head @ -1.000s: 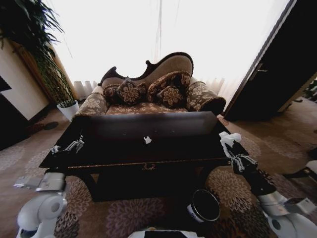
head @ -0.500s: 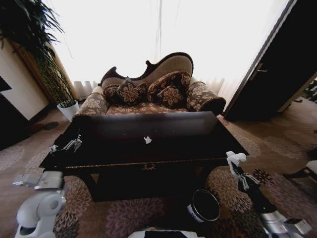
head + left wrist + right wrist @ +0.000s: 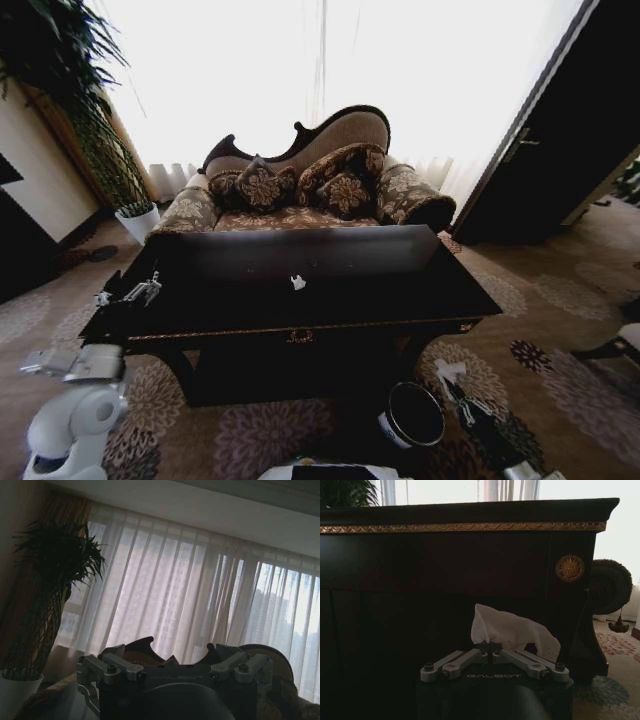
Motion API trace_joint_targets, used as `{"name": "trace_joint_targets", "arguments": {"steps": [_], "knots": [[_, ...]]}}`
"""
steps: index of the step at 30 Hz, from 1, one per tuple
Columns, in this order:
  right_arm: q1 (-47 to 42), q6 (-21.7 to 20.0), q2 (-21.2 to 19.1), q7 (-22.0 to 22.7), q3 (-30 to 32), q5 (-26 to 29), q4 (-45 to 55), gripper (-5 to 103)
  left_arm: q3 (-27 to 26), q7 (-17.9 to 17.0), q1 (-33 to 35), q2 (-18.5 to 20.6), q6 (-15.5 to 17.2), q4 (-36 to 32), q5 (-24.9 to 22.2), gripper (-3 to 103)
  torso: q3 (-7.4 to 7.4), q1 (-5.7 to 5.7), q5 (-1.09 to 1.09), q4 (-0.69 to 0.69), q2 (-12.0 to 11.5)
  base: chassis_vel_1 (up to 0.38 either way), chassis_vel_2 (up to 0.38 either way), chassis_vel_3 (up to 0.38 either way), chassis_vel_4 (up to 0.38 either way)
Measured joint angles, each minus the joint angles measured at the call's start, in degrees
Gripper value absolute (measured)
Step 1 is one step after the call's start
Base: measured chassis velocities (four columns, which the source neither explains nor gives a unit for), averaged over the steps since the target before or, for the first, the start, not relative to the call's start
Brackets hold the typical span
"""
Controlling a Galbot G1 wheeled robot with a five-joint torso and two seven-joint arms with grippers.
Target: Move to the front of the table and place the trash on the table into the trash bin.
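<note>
Right gripper is down low beside the table, its fingers pressed together on a crumpled white paper scrap that stands up just above the tips. The trash bin sits on the carpet just to the gripper's left, mouth open, so holding low here makes sense: likely the carry to the bin is nearly done, release not yet. Another white scrap lies on the tabletop, well apart and higher, near mid-table. Left gripper hovers over the table's left end; it's spread wide open.
</note>
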Motion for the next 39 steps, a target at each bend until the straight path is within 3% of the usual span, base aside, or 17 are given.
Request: {"name": "trace_joint_targets", "arguments": {"steps": [11, 24, 39], "knots": [[10.58, -3.87, -4.24, 9.5, -8.6, -9.31, -19.34, 0, -5.79, -0.01, 3.83, 1.24, 0.03, -3.59, -1.39, 100, 0.0, 0.0, -0.01, 0.01, 0.0, 0.0, 0.0, 0.0, 0.0], [18.65, -7.84, -7.06, 13.4, -17.42, -9.0, -34.4, 0, -14.36, -0.07, 8.68, 2.15, 0.12, -7.53, -5.04, 100, 0.0, 0.0, 0.01, -0.01, 0.0, 0.0, 0.0, 0.0, 0.0], [25.6, -11.82, -3.86, 18.1, -22.94, -7.91, -42.95, 0, -18.68, -0.37, 11.25, 2.2, 0.18, -8.54, -6.82, 100, 0.01, 0.0, 0.01, 0.0, 0.0, 0.0, 0.0, 0.0, 0.0]]}}
